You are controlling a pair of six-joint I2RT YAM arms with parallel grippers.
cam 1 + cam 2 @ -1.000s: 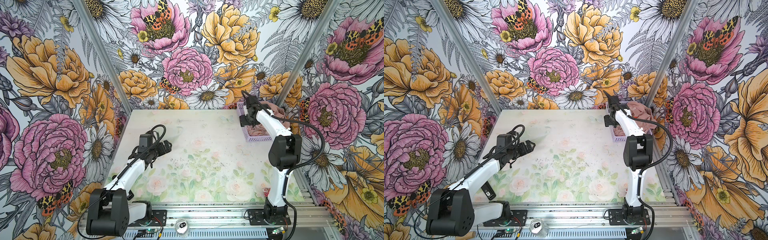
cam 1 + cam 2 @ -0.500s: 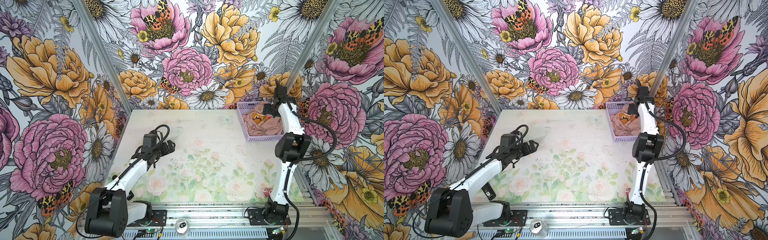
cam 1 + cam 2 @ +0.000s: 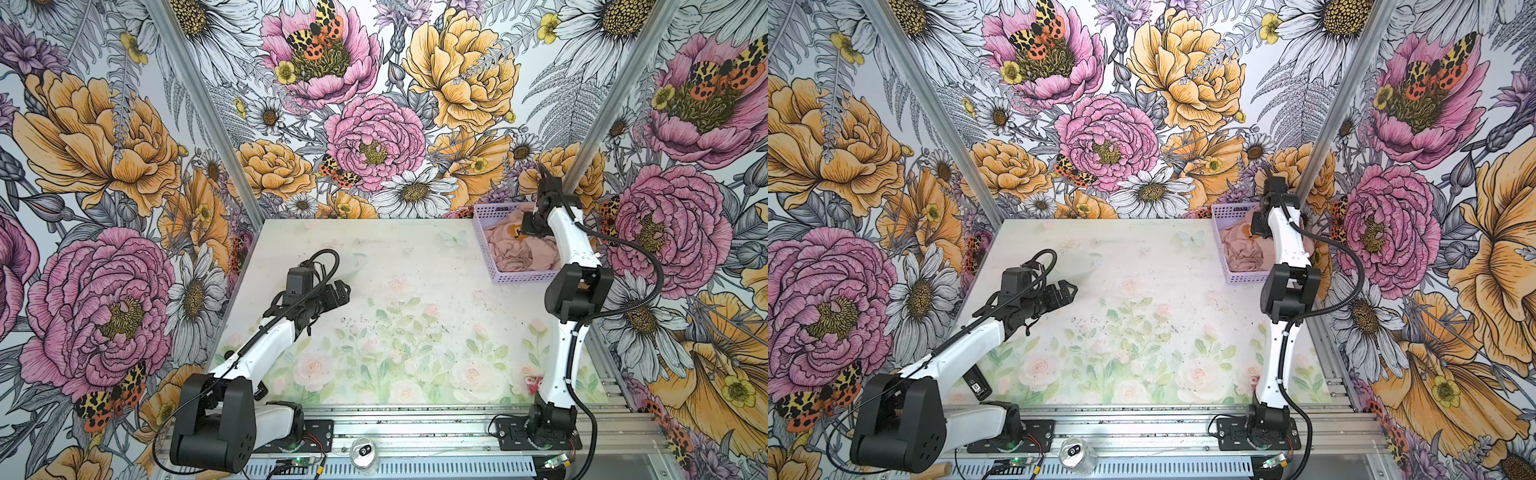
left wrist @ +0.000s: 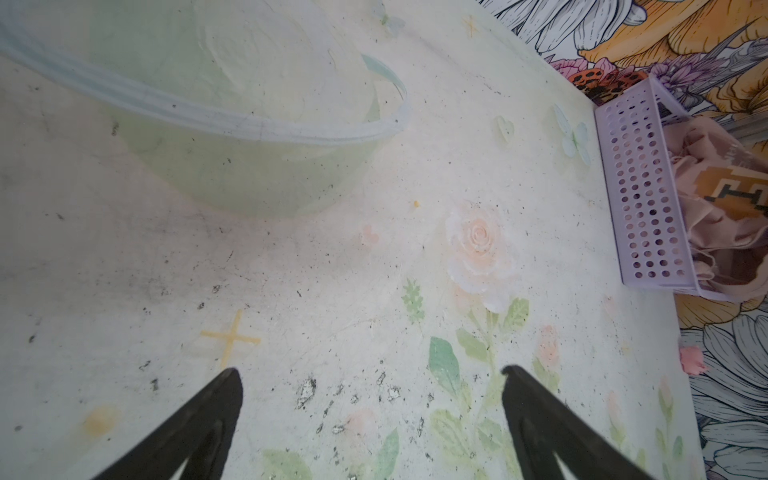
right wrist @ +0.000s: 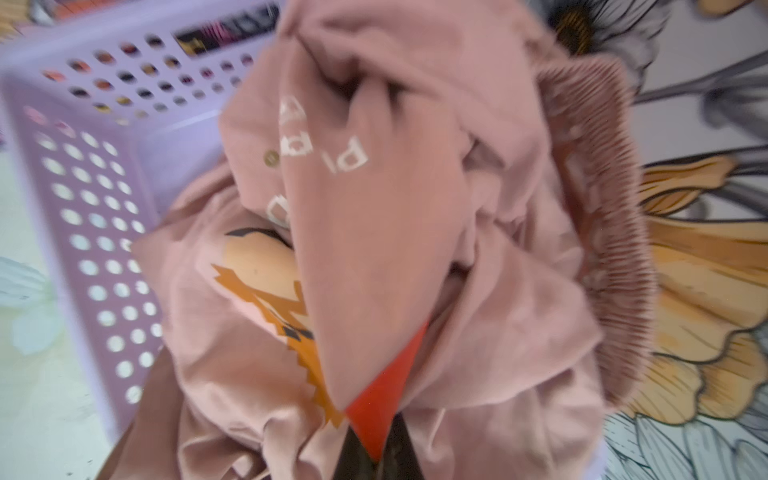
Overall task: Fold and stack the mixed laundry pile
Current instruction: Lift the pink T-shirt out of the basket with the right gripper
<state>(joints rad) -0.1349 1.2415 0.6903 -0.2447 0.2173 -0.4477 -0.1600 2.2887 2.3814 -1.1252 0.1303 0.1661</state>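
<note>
Dusty-pink cotton fills the lilac perforated basket (image 3: pixel 519 277) at the far right corner of the bench (image 3: pixel 415 266). The whole laundry pile (image 3: pixel 513 253) lies inside it and nothing is spread on the bench.

The right gripper (image 5: pixel 374 451) is down in the basket, jaws closed on a fold of the T-shirt (image 5: pixel 374 257) beside the white lettering and the orange pixel print. The left gripper (image 4: pixel 370 370) hangs over bare bench, jaws wide apart and empty, near a pale-green bowl (image 4: pixel 232 166) printed on the bench top.

Probable faults:

1. **Double pick.** The gathered band of the elastic-waist piece (image 5: pixel 598 174) lies against the T-shirt. A lift may drag both out, or spill the second over the rim on the wall side.
2. **Basket shift.** The basket looks light and unsecured. Cloth catching on its wall could tip or slide it.
3. **Slipped hold.** The fold sits near the fingertips. The wrist view is blurred, so how deep the fold sits cannot be confirmed, and the garment's weight may pull it free.
4. **Poor pick point.** The hold is mid-panel, not at a hem or shoulder. The shirt will probably hang bunched and resist flattening.
</note>
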